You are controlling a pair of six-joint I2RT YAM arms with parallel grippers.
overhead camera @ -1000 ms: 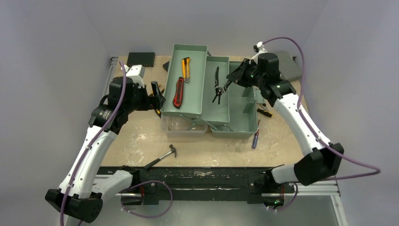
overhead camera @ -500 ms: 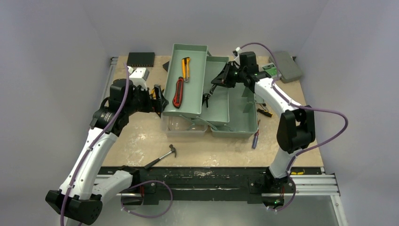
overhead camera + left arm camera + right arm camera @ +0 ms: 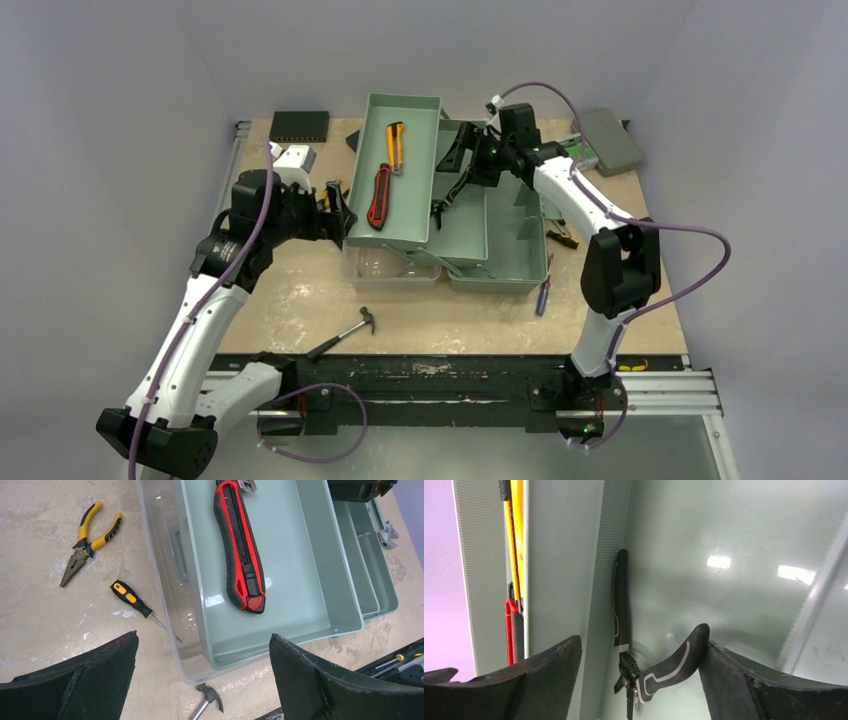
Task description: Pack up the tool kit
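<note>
Top view, upper centre: right gripper (image 3: pixel 455 165) fingers wide apart, holding nothing. Black-handled pliers (image 3: pixel 621 600) lie between them, lower centre of the wrist view, in the middle fold-out tray (image 3: pixel 465 225) of the sage-green plastic toolbox (image 3: pixel 520 250). One handle tip is at the right finger, contact unclear. The left fold-out tray (image 3: pixel 410 190) holds a red-and-black utility knife (image 3: pixel 379 196) and a yellow knife (image 3: pixel 395 146). The left gripper (image 3: pixel 202 642) is spread wide, empty, over that tray's near corner.

left arm (image 3: pixel 205 300): elbow bent, forearm reaching toward the centre
left gripper (image 3: pixel 338 207): 2 fingers spread wide (tips pointing right in the top view)
right arm (image 3: pixel 620 265): elbow high, forearm stretched back and leftward
right gripper (image 3: pixel 452 172): 2 fingers parted, angled downward
</note>
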